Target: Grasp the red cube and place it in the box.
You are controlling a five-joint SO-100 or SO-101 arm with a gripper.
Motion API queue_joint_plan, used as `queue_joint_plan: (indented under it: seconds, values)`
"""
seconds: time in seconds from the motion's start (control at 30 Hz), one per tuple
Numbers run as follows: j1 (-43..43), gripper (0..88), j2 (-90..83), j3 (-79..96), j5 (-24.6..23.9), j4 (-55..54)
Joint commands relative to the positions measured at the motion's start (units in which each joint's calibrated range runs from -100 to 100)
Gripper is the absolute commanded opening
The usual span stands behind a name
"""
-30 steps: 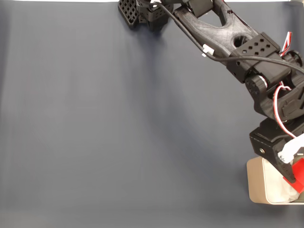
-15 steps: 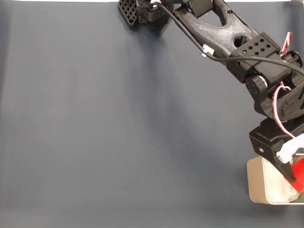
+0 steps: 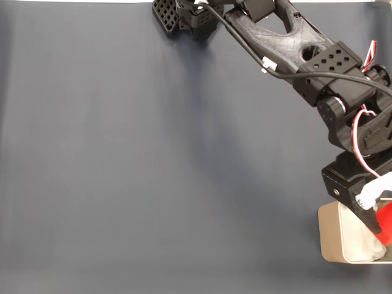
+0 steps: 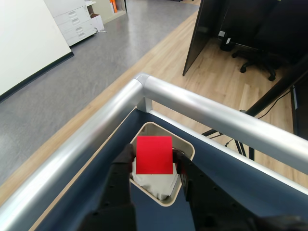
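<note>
**Cube over the box, ready to let go**

My gripper is closed on the red cube, one finger pressed to each side of it, and the wrist view shows the cube's face square and level between them. Directly under it sits the box, its white lining showing below the cube. In the fixed view the cube hangs at the far right edge of the picture, over the box, which sits on the blue-grey table near its lower right corner.

I judge the carrying is done and the release is what remains. From the wrist view the cube looks centred between the box's walls, though I cannot tell how high above the lining it hangs, since the fixed view cuts off most of the box and cube.

To do this well I would come down a little before opening, so the cube drops a short way onto the soft lining and does not bounce out. I would open the fingers evenly, so neither side drags the cube towards a wall, and only as wide as needed to free it, because the box's rim lies close beside my fingers. Then I would lift straight up, clear of the rim, before swinging away.
</note>
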Motion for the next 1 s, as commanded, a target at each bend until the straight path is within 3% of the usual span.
queue_joint_plan:
  seconds: [0.0, 0.6, 0.7, 0.97]
  values:
    - [-0.26, 32.2, -4.18, -1.06, -0.24, 0.38]
    - [-0.26, 35.5, -5.57, -0.97, 0.24, 0.38]
    - [0.31, 31.3, -8.00, 0.85, 0.93, 0.38]
    - [2.66, 9.9, -13.63, 5.60, 1.42, 0.06]
